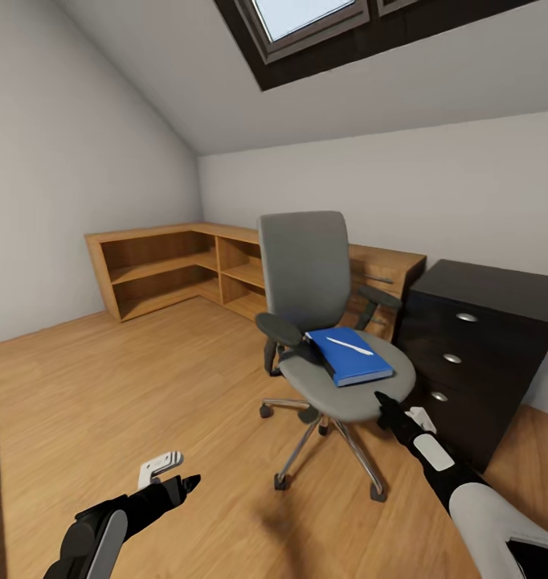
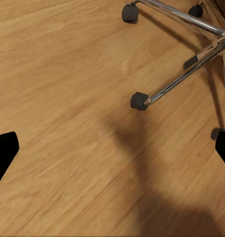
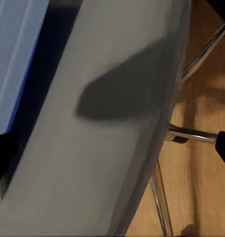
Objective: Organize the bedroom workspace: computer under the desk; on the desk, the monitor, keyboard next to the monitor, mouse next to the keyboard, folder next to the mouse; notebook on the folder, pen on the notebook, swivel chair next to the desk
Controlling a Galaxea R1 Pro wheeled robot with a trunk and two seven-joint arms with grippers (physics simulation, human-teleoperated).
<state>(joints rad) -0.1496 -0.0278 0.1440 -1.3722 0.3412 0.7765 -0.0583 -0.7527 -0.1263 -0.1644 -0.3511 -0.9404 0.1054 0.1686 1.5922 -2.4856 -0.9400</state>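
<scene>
blue folder (image 1: 350,357) with pen (image 1: 349,346) on swivel chair (image 1: 326,322); right claw (image 1: 384,400) probably wide.

Wooden plank floor (image 1: 105,386), warm tone, grain running lengthwise; also seen close in the left wrist view (image 2: 67,98). Low L-shaped open wooden shelving unit (image 1: 177,265) in the far corner, shelves bare. White walls (image 1: 57,161); sloped ceiling (image 1: 186,64) with a dark-framed skylight (image 1: 306,20), daylight through it.

White sloped attic walls with a skylight (image 1: 306,20), wood floor (image 1: 105,386), low corner wooden shelving (image 1: 169,269).
</scene>
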